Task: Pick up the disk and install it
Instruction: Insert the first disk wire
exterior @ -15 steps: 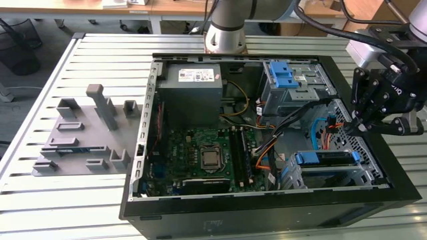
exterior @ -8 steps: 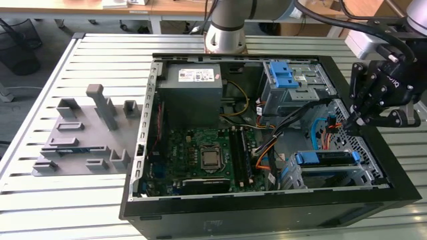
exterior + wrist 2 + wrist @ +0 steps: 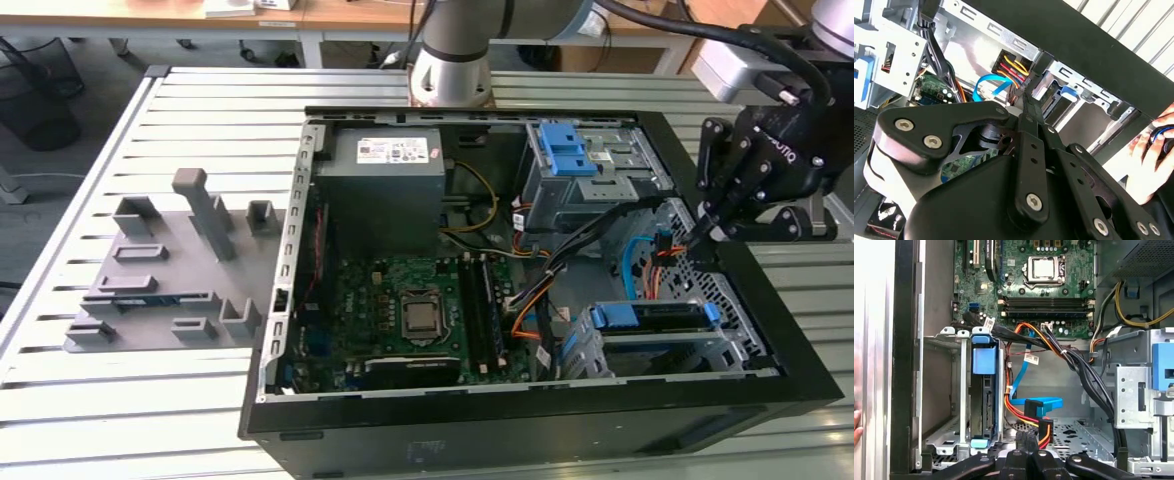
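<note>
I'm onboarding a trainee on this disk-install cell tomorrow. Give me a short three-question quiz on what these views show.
1. True or false: the robot's hand is carrying the blue-framed rectangular metal disk.
2. Where does the disk sit? A) on the grey plastic fixture beside the case; B) in a metal bay inside the open black computer case; C) on the slatted metal table.
3. Fill in: the hand is ____ (open or shut).
Key: 1 false; 2 B; 3 shut.
</note>
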Motion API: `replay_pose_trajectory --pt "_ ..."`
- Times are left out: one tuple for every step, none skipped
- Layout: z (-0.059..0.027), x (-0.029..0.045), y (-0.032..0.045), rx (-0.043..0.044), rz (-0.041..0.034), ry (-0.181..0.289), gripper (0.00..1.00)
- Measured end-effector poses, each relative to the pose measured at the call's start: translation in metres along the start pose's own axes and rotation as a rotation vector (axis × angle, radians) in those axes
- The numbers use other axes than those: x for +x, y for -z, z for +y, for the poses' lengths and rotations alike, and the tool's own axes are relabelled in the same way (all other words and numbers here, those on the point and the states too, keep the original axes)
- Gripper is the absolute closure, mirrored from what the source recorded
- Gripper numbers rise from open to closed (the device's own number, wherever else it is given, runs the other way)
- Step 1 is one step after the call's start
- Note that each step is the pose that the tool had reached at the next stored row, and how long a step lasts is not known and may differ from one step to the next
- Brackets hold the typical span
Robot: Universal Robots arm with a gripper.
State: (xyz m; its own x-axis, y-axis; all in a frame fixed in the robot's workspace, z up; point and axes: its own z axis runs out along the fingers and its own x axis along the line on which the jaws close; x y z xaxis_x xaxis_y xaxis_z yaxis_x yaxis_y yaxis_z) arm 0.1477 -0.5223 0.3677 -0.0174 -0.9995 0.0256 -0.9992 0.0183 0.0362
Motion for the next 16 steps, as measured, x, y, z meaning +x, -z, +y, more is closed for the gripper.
replay_pose_trajectory --pt "0.0000 0.0000 0.0000 0.0000 -0.0001 0.000 0.89" --pt "0.0000 0.0000 0.0000 -0.0001 0.0000 0.000 0.89" --pt "0.0000 0.0000 0.0000 -0.0001 0.0001 0.000 0.89" --pt "0.0000 0.0000 0.0001 -0.0001 0.0001 0.000 0.89" --pt "0.0000 -0.0001 0.0001 -0.0001 0.0001 0.000 0.89" --pt "-0.0001 -0.0004 0.0001 -0.0003 0.0005 0.000 0.89" --pt "-0.0002 -0.0016 0.0002 -0.0003 0.0036 0.000 0.83" --pt "-0.0001 -0.0033 0.0002 -0.0002 0.0081 0.000 0.83" --pt "-0.0001 -0.0049 0.0002 -0.0002 0.0103 0.000 0.76" --pt "-0.0001 -0.0067 0.0001 -0.0002 0.0136 -0.001 0.76" --pt "-0.0003 -0.0089 0.0002 -0.0001 0.0201 -0.001 0.76" --pt "-0.0004 -0.0105 0.0002 -0.0001 0.0241 -0.001 0.76" --pt "-0.0004 -0.0120 0.0001 -0.0002 0.0269 -0.001 0.76" --pt "-0.0005 -0.0134 0.0000 -0.0004 0.0295 -0.001 0.75" --pt "-0.0005 -0.0140 -0.0003 -0.0003 0.0312 -0.001 0.75" --pt "-0.0005 -0.0142 -0.0005 -0.0003 0.0321 -0.001 0.75"
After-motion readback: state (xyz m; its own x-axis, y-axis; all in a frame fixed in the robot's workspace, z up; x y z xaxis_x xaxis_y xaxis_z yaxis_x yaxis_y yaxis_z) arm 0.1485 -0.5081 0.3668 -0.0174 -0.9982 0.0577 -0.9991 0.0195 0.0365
